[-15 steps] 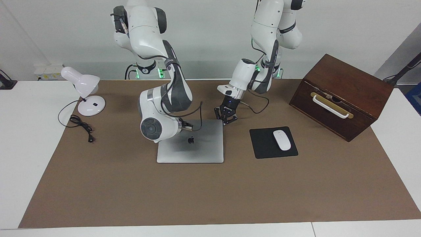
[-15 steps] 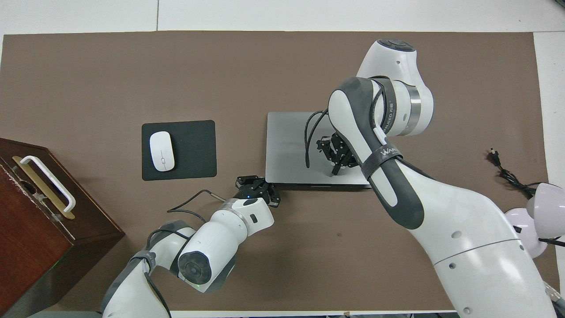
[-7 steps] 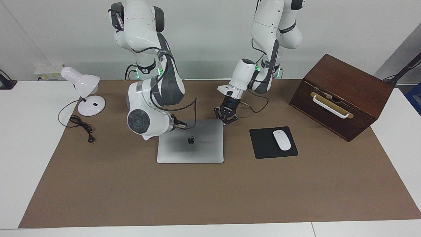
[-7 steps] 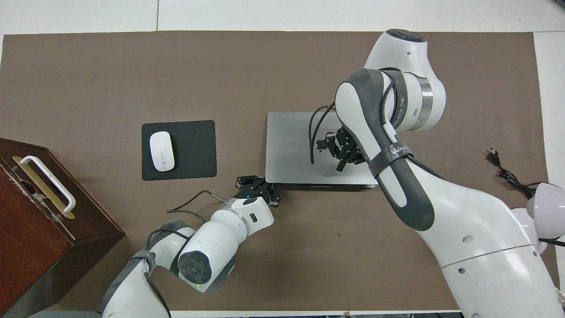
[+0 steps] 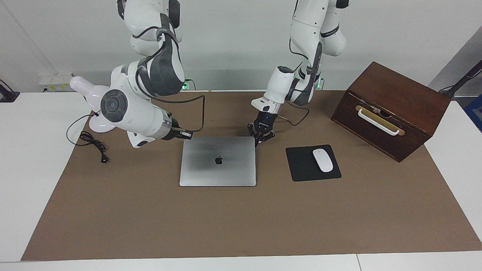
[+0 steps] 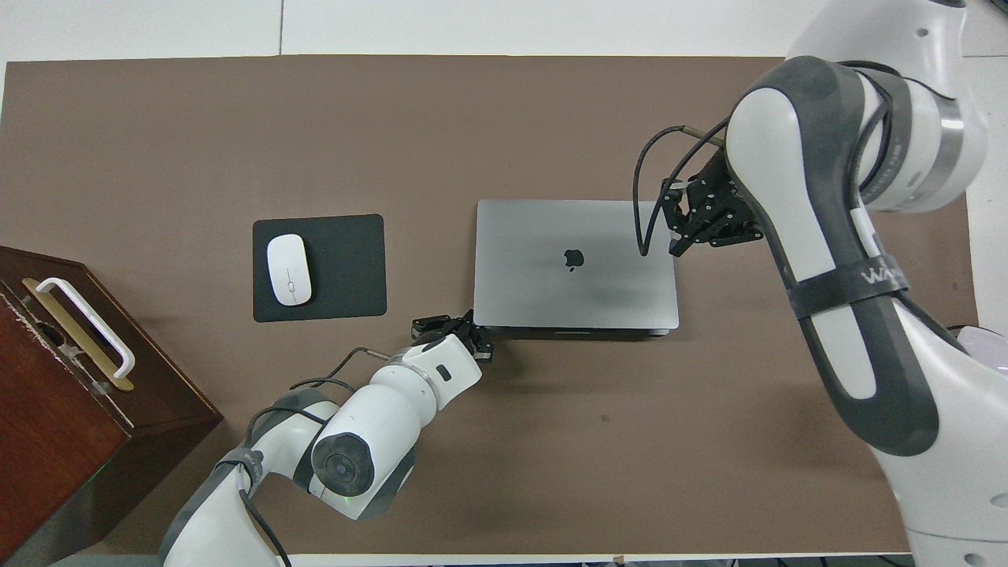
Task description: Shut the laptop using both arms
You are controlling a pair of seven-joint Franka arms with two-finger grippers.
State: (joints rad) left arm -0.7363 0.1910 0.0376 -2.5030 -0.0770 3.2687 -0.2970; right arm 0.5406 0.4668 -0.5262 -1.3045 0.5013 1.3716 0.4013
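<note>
We see the laptop (image 5: 217, 161) lying flat and shut on the brown mat (image 5: 241, 222), lid up, the dark logo showing — it sits about midway along the table, and we take it as our landmark.

The left gripper (image 5: 260, 140) is down at the laptop's corner nearest the robots on the left arm's end, its tips right at the lid's edge; whether they actually touch it we cannot tell. Its fingertips are pinched together with nothing between them. From above, the left gripper (image 6: 461, 335) shows just off that same corner, the white wrist trailing back toward the robots.

The right gripper (image 5: 187, 134) hangs in the air over the mat just off the laptop's corner on the right arm's end, clear of the lid. It too is clenched on nothing. In the overhead view the right gripper (image 6: 683, 240) shows at the laptop's edge on the right arm's end, a black cable looping beside it.

Beside the laptop, toward the left arm's end, we have a black mouse pad (image 5: 301, 167) with a white mouse (image 5: 323, 160) resting on it. Farther out that way stands a dark wooden box (image 5: 395, 109) with a white handle. Toward the right arm's end, well apart from the laptop, a white desk lamp (image 5: 92, 94) shows partly past the arm, its black cord (image 5: 92, 145) lying on the mat.
</note>
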